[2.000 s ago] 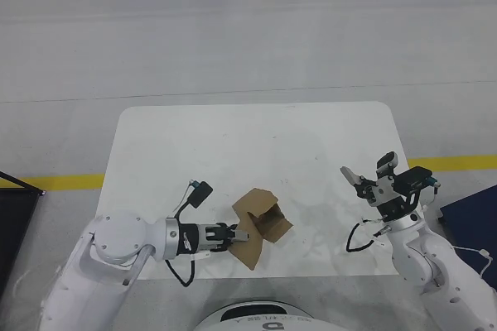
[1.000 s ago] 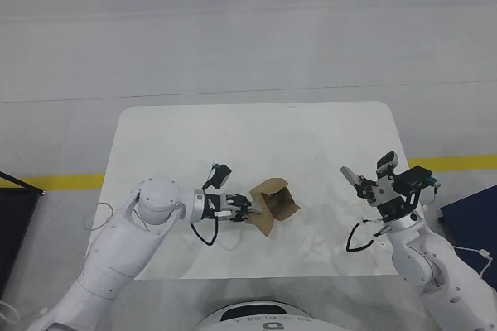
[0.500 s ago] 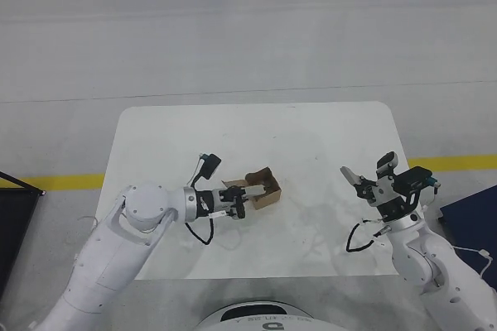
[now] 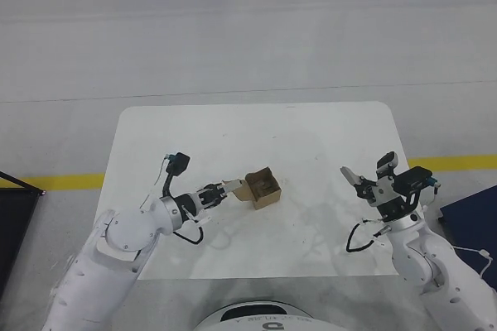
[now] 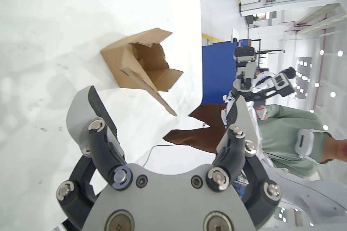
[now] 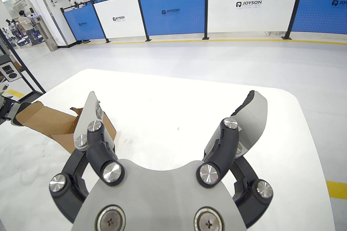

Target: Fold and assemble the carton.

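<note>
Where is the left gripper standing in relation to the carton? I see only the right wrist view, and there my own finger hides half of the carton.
Observer: The left gripper is open. A loose flap of the carton points in between its jaws, and nothing is clamped.
Operator: Which way does the carton's opening face?
Observer: In the top view it faces up, and the inside is visible.
Operator: How far is my right gripper from it?
Observer: The right gripper hangs open near the right edge of the table, well apart from the carton.
</note>
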`<control>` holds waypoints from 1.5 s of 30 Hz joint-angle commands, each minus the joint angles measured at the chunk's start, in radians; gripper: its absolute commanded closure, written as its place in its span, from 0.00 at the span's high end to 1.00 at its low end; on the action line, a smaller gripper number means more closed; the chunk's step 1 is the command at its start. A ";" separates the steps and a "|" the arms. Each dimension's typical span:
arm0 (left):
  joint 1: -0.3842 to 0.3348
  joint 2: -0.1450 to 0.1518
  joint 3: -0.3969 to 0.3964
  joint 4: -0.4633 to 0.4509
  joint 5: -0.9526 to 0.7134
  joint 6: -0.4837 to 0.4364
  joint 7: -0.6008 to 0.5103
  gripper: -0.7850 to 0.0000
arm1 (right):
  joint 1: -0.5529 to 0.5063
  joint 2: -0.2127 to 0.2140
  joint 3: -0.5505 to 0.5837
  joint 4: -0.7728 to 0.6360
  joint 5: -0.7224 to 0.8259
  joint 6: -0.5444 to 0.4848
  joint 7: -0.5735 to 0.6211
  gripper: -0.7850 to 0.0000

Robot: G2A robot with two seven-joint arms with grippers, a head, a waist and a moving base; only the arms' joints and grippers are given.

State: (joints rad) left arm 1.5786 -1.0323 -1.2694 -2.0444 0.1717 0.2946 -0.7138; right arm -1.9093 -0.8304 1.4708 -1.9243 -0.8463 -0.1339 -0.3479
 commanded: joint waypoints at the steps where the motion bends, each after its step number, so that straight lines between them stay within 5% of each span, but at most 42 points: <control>1: 0.003 0.000 -0.001 0.016 0.007 -0.010 0.007 1.00 | 0.000 0.000 0.000 0.000 0.000 0.000 0.000 1.00; 13: -0.044 -0.006 0.050 0.060 -0.007 -0.047 -0.015 0.97 | 0.000 0.000 0.000 0.000 0.000 0.000 0.000 1.00; 15: -0.051 -0.007 0.056 0.060 -0.015 -0.043 -0.021 0.81 | 0.000 0.000 0.000 0.000 0.000 0.000 0.000 1.00; 16: -0.055 -0.008 0.059 0.060 -0.015 -0.037 -0.021 0.62 | 0.000 0.000 0.000 0.000 0.000 0.000 0.000 1.00; 21: -0.077 -0.011 0.084 0.068 -0.007 -0.019 -0.023 0.31 | 0.000 0.000 0.000 0.000 0.000 0.000 0.000 1.00; 24: -0.088 -0.012 0.099 0.074 0.006 -0.005 -0.028 0.00 | 0.000 0.000 0.000 0.000 0.000 0.000 0.000 1.00; 39: -0.088 -0.014 0.068 0.068 -0.119 0.091 -0.068 0.00 | 0.001 0.000 -0.001 0.000 0.000 -0.001 0.003 1.00; 45: -0.033 -0.004 0.010 -0.012 -0.181 0.186 -0.101 0.00 | 0.024 -0.004 -0.029 -0.032 -0.047 -0.129 0.076 1.00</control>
State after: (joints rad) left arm 1.5321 -1.0384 -1.2489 -2.0389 -0.0040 0.4620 -0.8100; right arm -1.8891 -0.8343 1.4478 -1.9514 -0.8826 -0.2306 -0.2878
